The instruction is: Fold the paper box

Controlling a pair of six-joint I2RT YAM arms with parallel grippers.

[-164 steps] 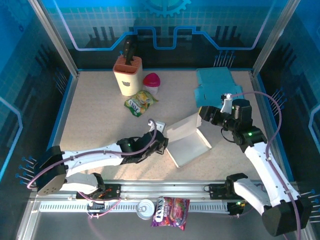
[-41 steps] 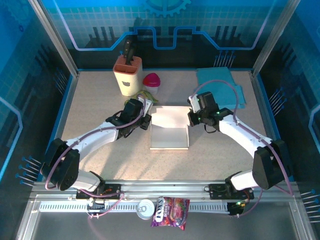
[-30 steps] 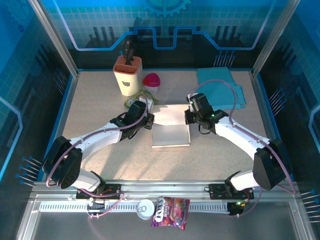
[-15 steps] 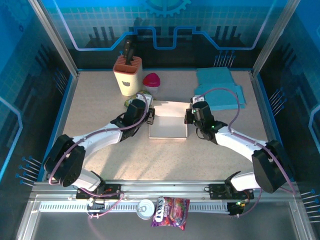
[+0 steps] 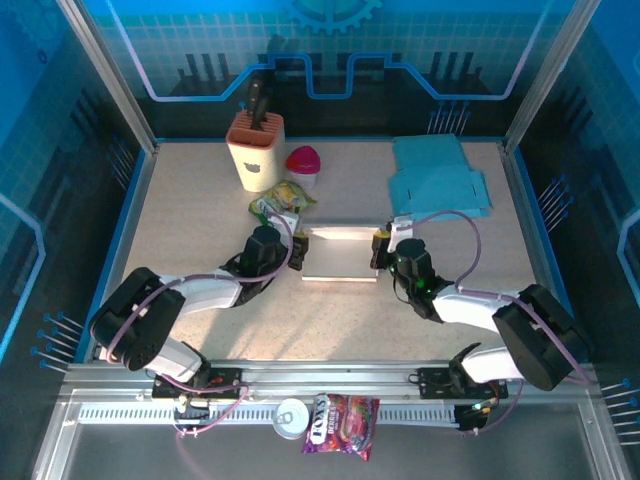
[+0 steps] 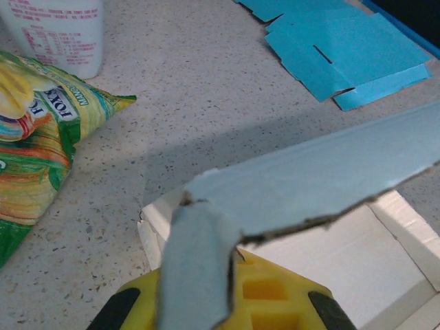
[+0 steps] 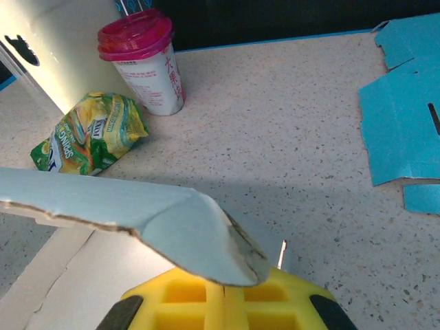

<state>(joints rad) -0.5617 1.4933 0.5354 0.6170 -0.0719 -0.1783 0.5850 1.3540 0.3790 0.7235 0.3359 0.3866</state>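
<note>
1. At the middle of the table (image 5: 190,210), the paper box (image 5: 338,264): white, tray open upward, long far flap raised and leaning over the tray.
2. At the box's left end, the left gripper (image 5: 293,251), jaws pressed together on the left corner of that flap. In the left wrist view, flap corner creased and bent downward where pinched, edge ragged.
3. At the box's right end, the right gripper (image 5: 379,250), jaws likewise clamped tight on the flap's right corner. In the right wrist view, corner curled over at the pinch.
4. Both arms low, stretched almost flat along the table, one on each side of the box.
5. Behind the box to the left: a green and yellow snack bag (image 5: 282,198), a cup (image 5: 305,163) with a pink lid just beyond it, and a knife block (image 5: 256,150) beside the cup.
6. Behind to the right: blue cardboard sheets (image 5: 440,178), lying flat, apart from the box.
7. On the near rail: a can (image 5: 290,417) touching a purple candy bag (image 5: 341,421).
</note>
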